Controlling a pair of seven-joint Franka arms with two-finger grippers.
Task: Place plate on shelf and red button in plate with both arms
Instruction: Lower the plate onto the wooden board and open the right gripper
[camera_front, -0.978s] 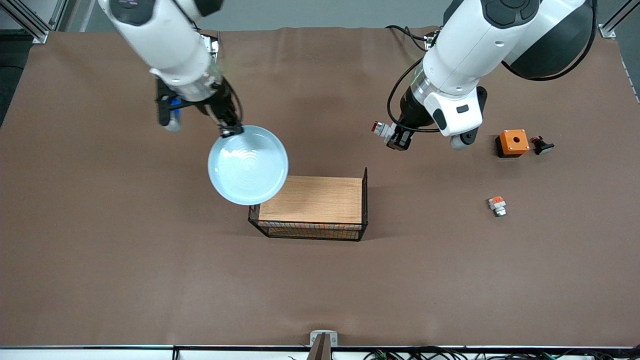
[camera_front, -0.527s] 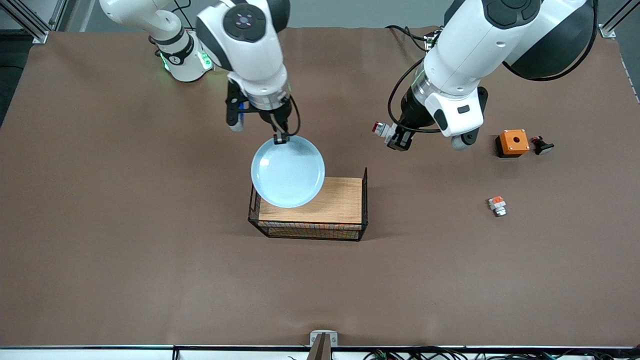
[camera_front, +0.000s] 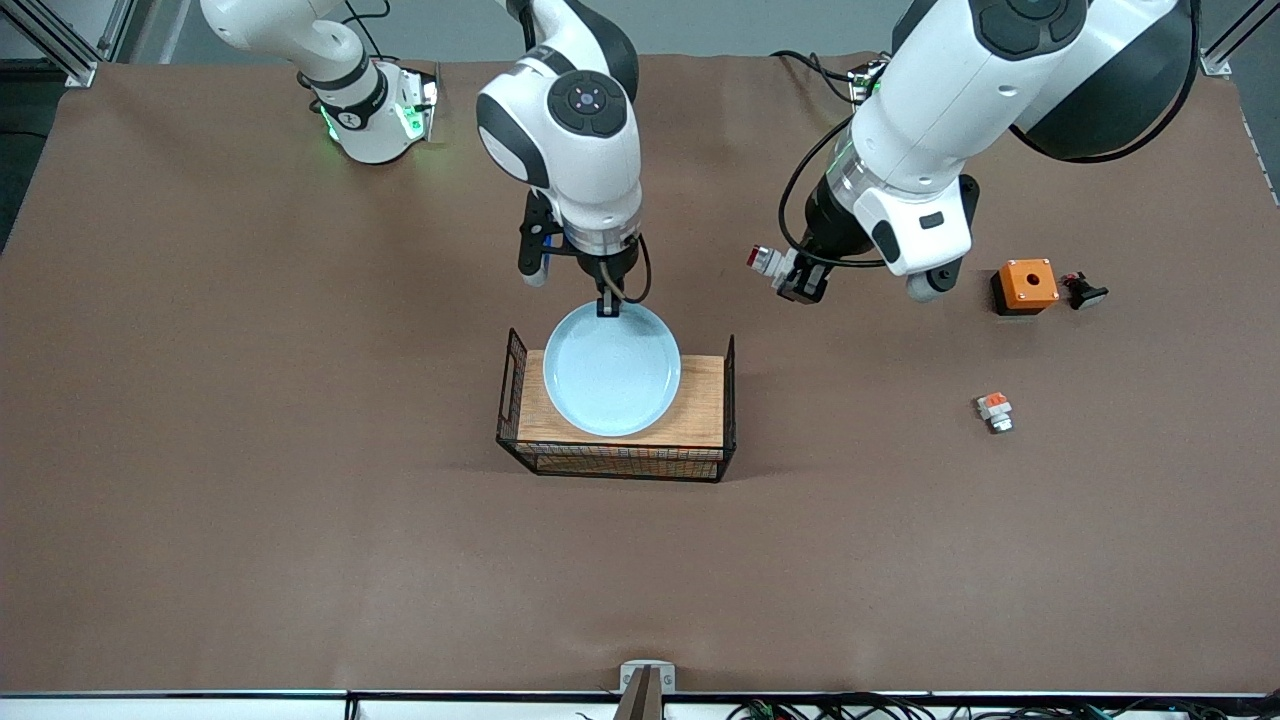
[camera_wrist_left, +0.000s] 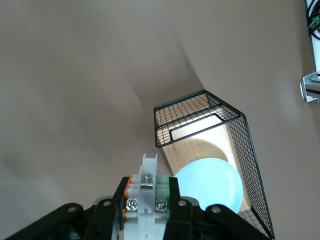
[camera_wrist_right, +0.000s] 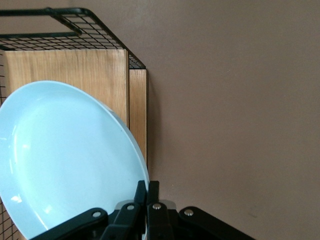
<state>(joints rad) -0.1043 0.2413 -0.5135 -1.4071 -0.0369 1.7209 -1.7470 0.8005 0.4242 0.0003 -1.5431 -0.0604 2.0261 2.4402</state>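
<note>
The right gripper (camera_front: 607, 306) pinches the rim of the plate (camera_front: 611, 370), holding it over the wire basket's (camera_front: 729, 400) wooden shelf. The left gripper (camera_front: 795, 281), jaws clamped on the red button (camera_front: 764, 258), hangs over bare table near the basket.

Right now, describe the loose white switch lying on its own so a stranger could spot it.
Start at the wire rack mid-table and go toward the left arm's end. The white switch lies alone on the brown mat, nearer the front camera than the orange box. Its small orange-red block sets it apart.
</note>
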